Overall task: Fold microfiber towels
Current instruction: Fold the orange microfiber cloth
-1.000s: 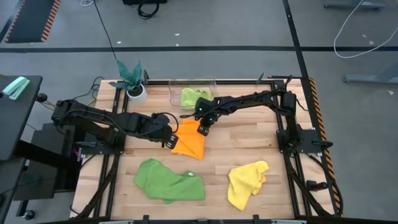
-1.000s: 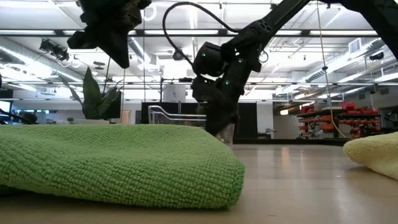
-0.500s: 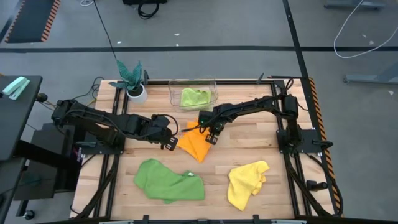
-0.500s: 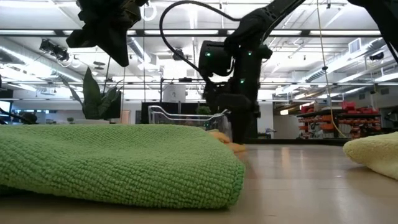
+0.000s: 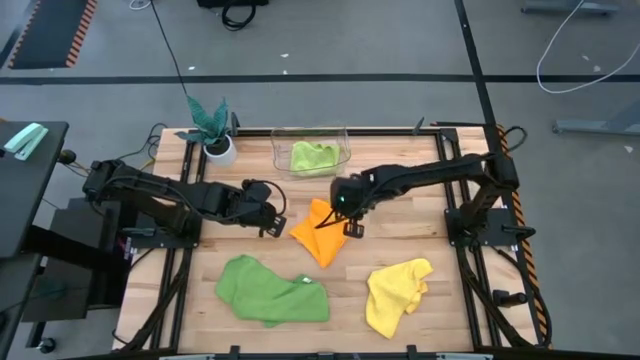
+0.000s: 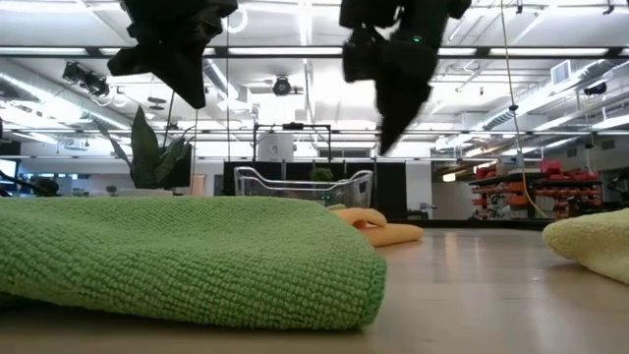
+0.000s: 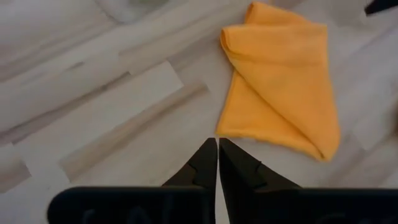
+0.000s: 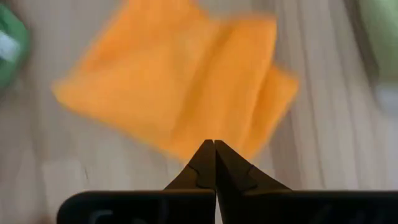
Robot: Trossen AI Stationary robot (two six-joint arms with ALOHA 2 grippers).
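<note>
The orange towel (image 5: 316,238) lies folded over on the wooden table, and it also shows in the left wrist view (image 7: 280,87) and the right wrist view (image 8: 180,81). My left gripper (image 5: 274,225) is shut, with its fingertips (image 7: 217,142) just off the towel's left edge. My right gripper (image 5: 352,227) is shut and raised above the towel's right side (image 6: 389,138), holding nothing. A darker green towel (image 5: 272,290) and a yellow towel (image 5: 397,295) lie crumpled near the front edge. The lime green towel (image 5: 313,157) sits inside the clear bin.
The clear plastic bin (image 5: 279,150) stands at the far middle of the table, and a potted plant (image 5: 212,128) stands at the far left. Bare wood shows between the orange towel and the two towels at the front.
My right gripper has moved from the orange towel's far side toward the table's near right and has risen clear of it. The towel has been drawn a little rightward and now lies more compact, as a folded diamond shape.
</note>
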